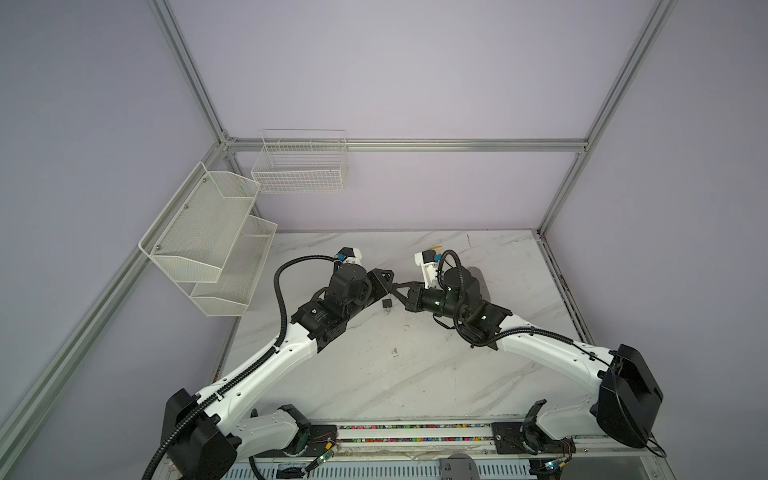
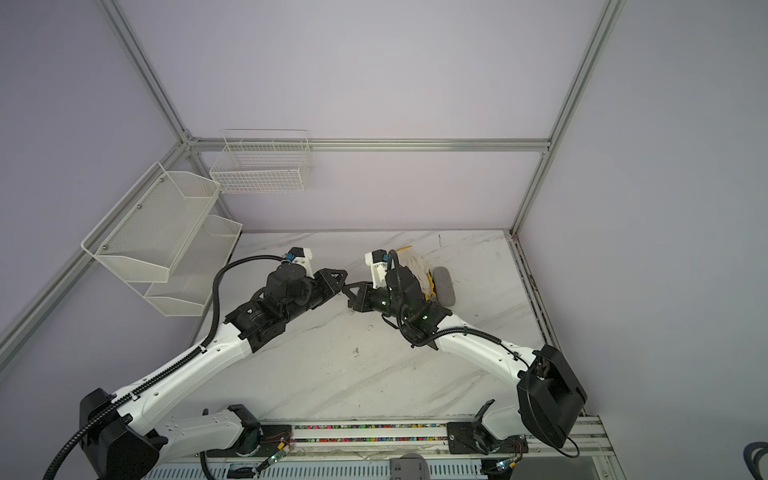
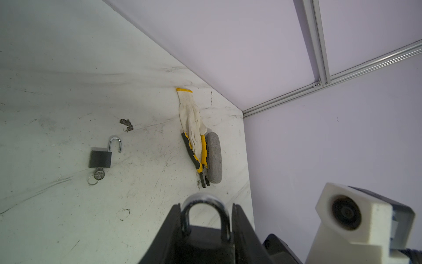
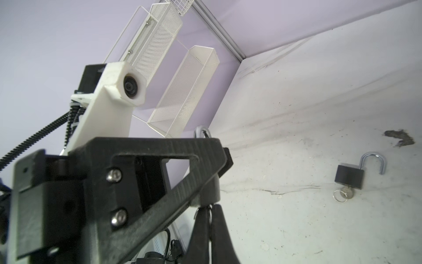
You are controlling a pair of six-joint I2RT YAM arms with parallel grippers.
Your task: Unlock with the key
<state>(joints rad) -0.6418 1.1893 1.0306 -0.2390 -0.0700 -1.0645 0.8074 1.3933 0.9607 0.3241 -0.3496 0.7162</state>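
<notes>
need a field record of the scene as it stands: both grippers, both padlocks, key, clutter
left gripper: shut on held padlock, whose shackle is closed
right gripper: shut, tips close to the left gripper; whether they pinch a key does not show
open padlock: lying on table, shackle swung open
key: seated in the open padlock's keyhole
clutter: glove draped over pliers, grey case right beside them

Both top views look down from high on the table (image 1: 415,374). Wrist views, low and close, face each other, sharing the open padlock (image 3: 100,158).
</notes>
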